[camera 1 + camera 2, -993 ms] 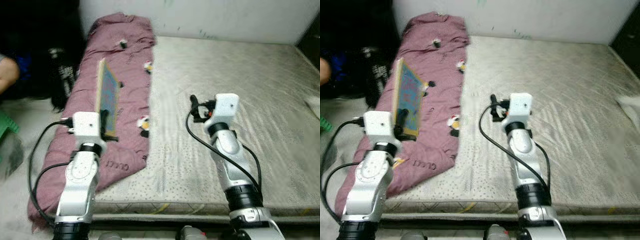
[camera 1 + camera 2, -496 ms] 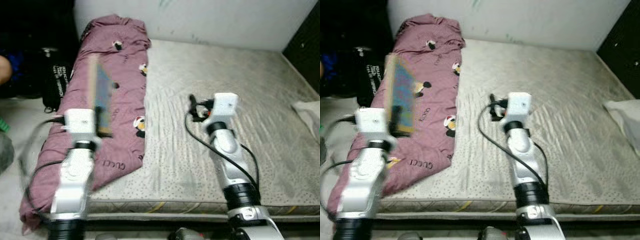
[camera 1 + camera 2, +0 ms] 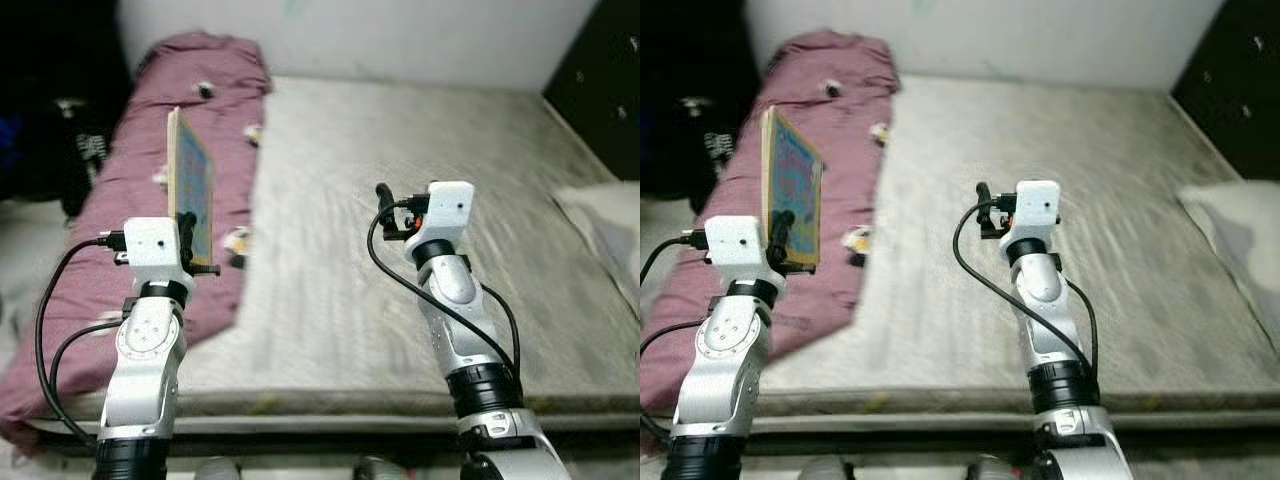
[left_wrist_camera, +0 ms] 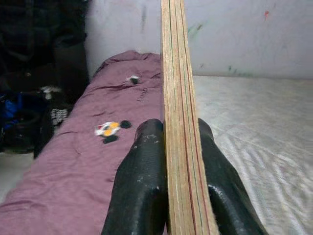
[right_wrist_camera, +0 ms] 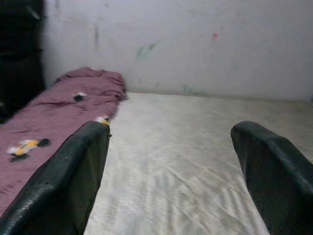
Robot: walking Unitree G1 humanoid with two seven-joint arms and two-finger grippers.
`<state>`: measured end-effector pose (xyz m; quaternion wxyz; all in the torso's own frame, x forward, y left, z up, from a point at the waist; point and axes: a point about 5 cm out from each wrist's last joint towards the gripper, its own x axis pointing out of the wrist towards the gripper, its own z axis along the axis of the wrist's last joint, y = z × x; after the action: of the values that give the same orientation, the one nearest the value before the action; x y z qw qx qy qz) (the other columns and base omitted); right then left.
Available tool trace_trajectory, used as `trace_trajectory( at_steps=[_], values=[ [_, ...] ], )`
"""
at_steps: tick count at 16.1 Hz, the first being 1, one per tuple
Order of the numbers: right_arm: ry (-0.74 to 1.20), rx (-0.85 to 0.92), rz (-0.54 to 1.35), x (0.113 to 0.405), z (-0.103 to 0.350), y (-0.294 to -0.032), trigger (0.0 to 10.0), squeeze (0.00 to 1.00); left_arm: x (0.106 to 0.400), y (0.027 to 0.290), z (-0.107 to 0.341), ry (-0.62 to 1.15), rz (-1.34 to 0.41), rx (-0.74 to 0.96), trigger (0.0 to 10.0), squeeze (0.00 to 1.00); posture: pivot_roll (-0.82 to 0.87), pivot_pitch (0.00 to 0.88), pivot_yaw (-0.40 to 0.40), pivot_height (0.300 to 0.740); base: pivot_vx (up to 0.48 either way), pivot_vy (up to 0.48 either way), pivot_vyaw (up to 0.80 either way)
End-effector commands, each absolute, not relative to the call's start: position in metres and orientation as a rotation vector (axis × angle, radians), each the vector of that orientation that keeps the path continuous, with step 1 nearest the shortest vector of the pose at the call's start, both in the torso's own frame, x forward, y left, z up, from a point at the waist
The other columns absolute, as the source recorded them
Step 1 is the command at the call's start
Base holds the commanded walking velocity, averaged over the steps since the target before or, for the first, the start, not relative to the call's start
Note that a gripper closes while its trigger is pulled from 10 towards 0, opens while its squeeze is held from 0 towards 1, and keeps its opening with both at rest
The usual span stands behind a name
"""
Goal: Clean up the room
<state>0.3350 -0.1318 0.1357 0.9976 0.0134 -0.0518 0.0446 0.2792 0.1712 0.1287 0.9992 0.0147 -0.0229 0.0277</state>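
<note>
— Where was the board, and which way did it point?

— The left claw (image 4: 178,176) pinched the flat wooden board (image 3: 190,190) by its lower end, one black finger (image 4: 142,186) pressed against each face; the board stood on edge, its long axis running up and away from the claw toward the wall (image 3: 400,40), tilted a little from upright; its colourful printed face (image 3: 795,195) looked toward the robot's right, and the wrist view met its layered edge (image 4: 177,98) straight on; it was held in the air over the near part of the maroon blanket (image 3: 110,200), touching neither blanket nor bed.

— And the other arm?

— The right claw (image 5: 178,166) was spread wide and held nothing; it hung over the middle of the bare grey mattress (image 3: 400,200), aimed toward the wall.

— What else lay about?

— The blanket, with its small cartoon prints, ran along the left side of the mattress up to the wall; a pale pillow (image 3: 1235,225) sat at the right edge; dark bags (image 3: 60,150) stood on the floor to the left of the bed, too blurred to describe.
</note>
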Motion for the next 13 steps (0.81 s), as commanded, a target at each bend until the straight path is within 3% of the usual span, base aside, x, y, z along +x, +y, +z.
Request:
trace_trajectory(
  at_steps=[1,6,10,13],
  values=[
    [-0.106,0.014,0.069,0.3362,0.1366,-0.1402,10.0,0.00,0.2814,0.1606,0.1376,-0.090,0.017,0.026,10.0,0.00,-0.01,0.000,-0.026,0.740,0.000,-0.360,0.00],
    [-0.117,-0.023,0.098,0.3338,0.1361,-0.1373,10.0,0.00,0.2814,0.1602,0.1376,-0.093,0.018,0.026,10.0,0.00,-0.01,0.000,-0.028,0.740,0.000,-0.329,0.13],
    [-0.115,-0.028,0.094,0.3341,0.1355,-0.1384,10.0,0.00,0.2812,0.1610,0.1379,-0.104,0.045,0.017,10.0,0.00,-0.01,0.000,-0.031,0.740,0.000,0.000,0.69],
    [-0.111,-0.031,0.092,0.3344,0.1350,-0.1391,10.0,0.00,0.2814,0.1614,0.1400,-0.119,0.035,0.016,10.0,0.00,-0.01,0.000,-0.031,0.740,0.000,0.000,0.00]
  ],
)
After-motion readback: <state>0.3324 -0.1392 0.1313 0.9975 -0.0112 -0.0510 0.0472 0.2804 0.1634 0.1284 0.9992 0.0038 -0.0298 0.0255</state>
